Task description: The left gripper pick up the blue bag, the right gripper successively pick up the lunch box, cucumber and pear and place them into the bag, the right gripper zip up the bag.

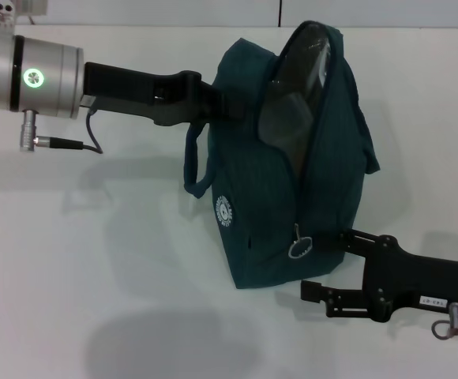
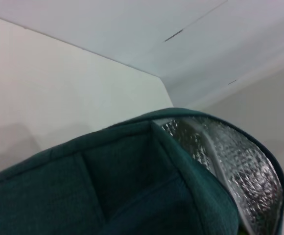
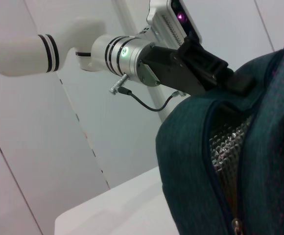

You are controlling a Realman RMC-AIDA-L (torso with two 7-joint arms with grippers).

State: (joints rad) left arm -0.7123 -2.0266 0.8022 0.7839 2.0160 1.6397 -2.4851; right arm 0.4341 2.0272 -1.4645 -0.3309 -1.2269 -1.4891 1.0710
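While the left gripper [image 1: 213,99], jaws clamped on its rim, holds the blue bag [image 1: 292,181] mid-tabletop, the right gripper [image 1: 324,264], jaws apart beside the zipper pull [image 1: 297,246], should pinch it squarely.

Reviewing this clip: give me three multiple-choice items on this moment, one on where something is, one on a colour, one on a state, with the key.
1. Where is the right gripper?
A. at the lower end of the bag, by the zip pull
B. inside the bag
C. on the carrying strap

2. What colour is the bag outside?
A. red
B. dark blue-green
C. yellow

3. How is the bag's zip?
A. shut all along
C. torn off
B. open along most of its length

Key: 1 A, its fingers are beside the ring pull at the bag's near corner. 2 B, all views show that cloth. 3 B, the silver lining shows through the gap, while the left gripper grips the upper edge.
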